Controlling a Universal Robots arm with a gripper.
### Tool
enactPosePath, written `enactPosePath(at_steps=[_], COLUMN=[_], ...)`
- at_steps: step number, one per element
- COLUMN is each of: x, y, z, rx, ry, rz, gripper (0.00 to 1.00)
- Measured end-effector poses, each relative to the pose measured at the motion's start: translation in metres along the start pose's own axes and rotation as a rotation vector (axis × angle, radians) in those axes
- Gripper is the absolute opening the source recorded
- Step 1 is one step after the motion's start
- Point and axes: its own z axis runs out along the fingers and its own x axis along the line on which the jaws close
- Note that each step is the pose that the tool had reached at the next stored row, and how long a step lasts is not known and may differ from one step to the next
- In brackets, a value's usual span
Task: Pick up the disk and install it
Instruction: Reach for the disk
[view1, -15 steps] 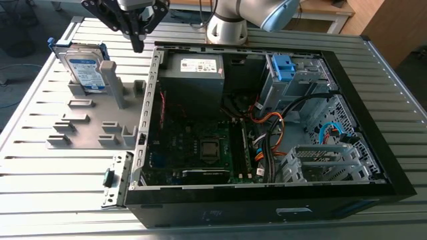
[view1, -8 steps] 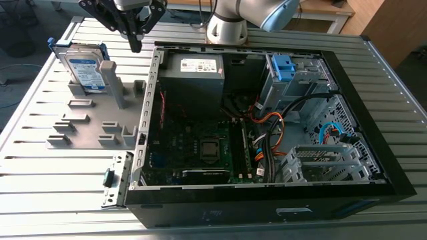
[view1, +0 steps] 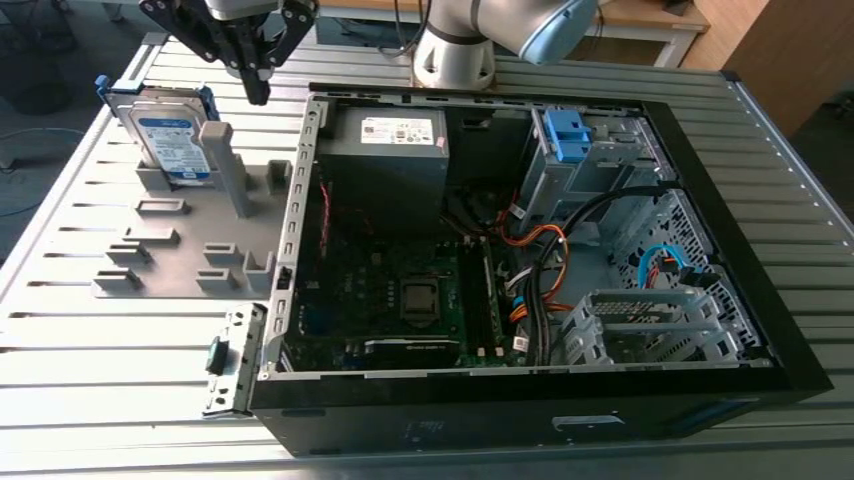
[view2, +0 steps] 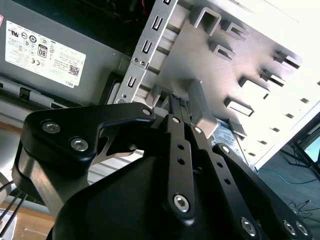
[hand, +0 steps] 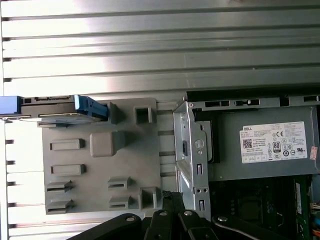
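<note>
The disk (view1: 170, 137) is a silver drive with a blue-and-white label in a blue bracket. It stands on edge in a slot at the back of the grey holder plate (view1: 187, 255), on the exterior view's left. In the first wrist view the disk (hand: 55, 109) shows edge-on with its blue bracket ends. My gripper (view1: 255, 92) hangs above the table, a little to the exterior view's right of the disk and apart from it. Its black fingers (view2: 181, 107) lie together with nothing between them. In the first wrist view the fingertips (hand: 172, 197) sit over the plate's edge beside the case wall.
An open black computer case (view1: 747, 300) lies on the slatted metal table (view1: 801, 160). Inside it are the grey power supply (view1: 387, 150), the motherboard (view1: 400, 290), cables, and a metal drive cage with a blue latch (view1: 567, 135). The arm's base (view1: 454, 55) stands behind the case.
</note>
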Motion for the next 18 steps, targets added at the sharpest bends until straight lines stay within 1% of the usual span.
enactPosePath(at_steps=[18], x=[0.0107], y=[-0.0008], z=[-0.0001], rx=[0.0000], ry=[0.0000], rz=[0.000], gripper=[0.11])
